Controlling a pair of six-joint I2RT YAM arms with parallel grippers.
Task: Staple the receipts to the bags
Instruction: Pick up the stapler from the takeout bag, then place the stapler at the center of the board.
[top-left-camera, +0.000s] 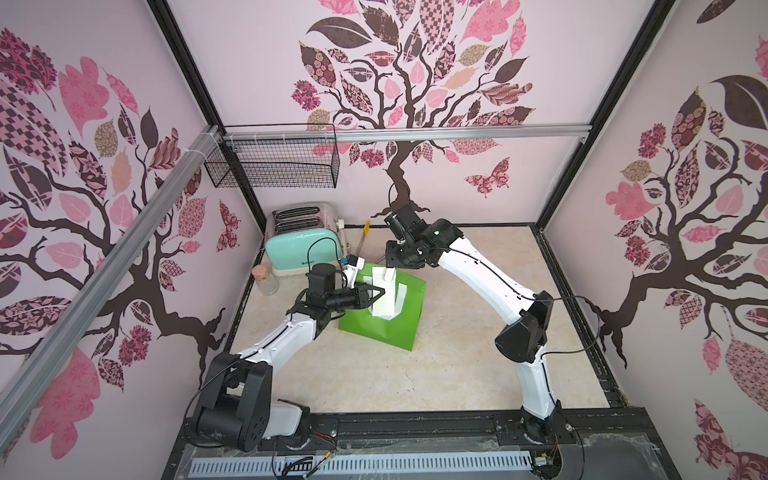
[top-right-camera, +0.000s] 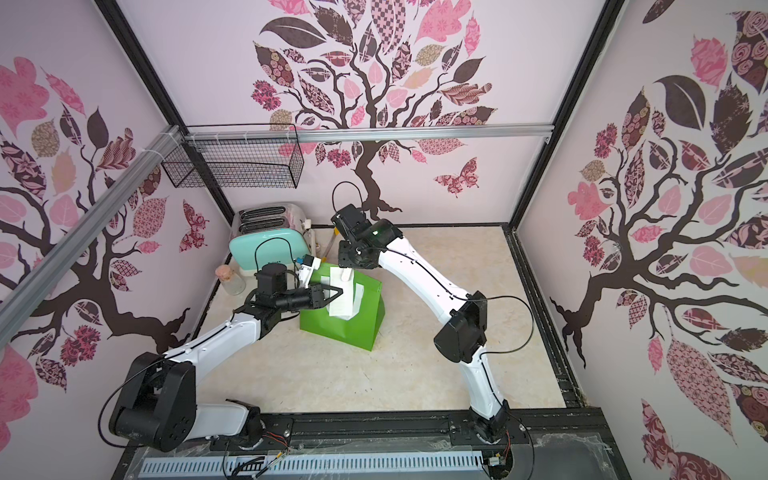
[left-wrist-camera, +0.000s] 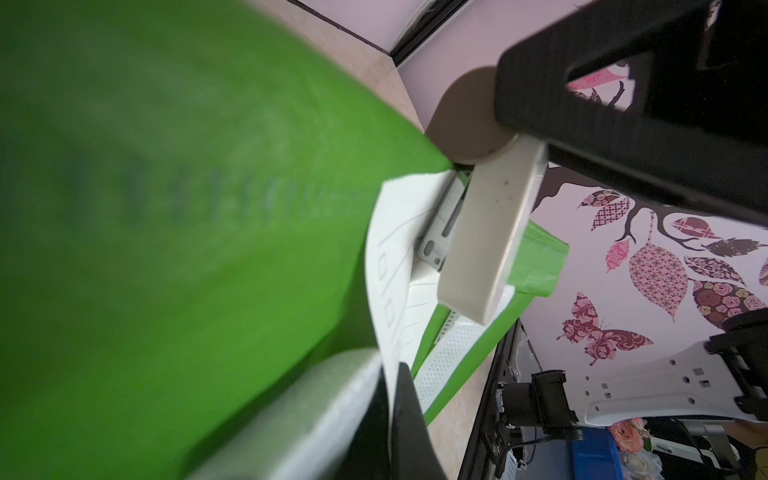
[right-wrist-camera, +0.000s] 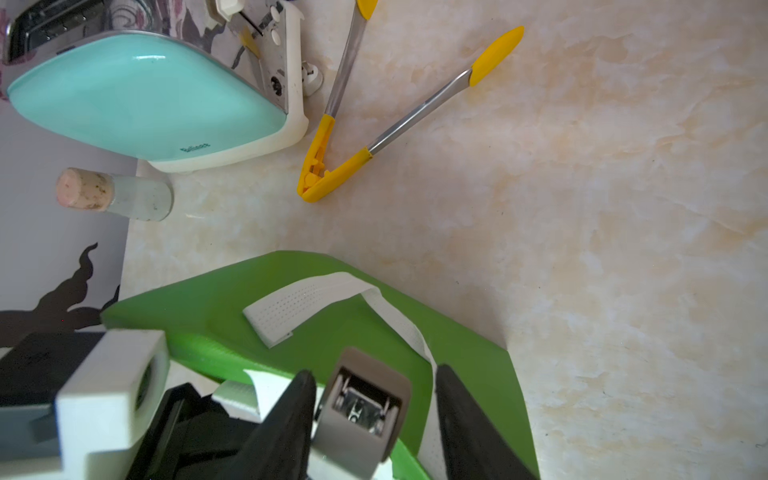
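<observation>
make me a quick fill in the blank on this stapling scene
1. The receipt lies on the ___ bag.
2. Between the right gripper's fingers sits the ___.
3. The tongs by the toaster have ___ tips.
4. The bottle is plugged with a ___.
Missing words: green; stapler; yellow; cork.

We saw a mint toaster (top-left-camera: 291, 245) in the far corner, a corked bottle (top-left-camera: 265, 283) just beside it. Yellow tongs (right-wrist-camera: 311, 183) lay open near the toaster, and a wire basket (top-left-camera: 270, 174) hung above.
</observation>
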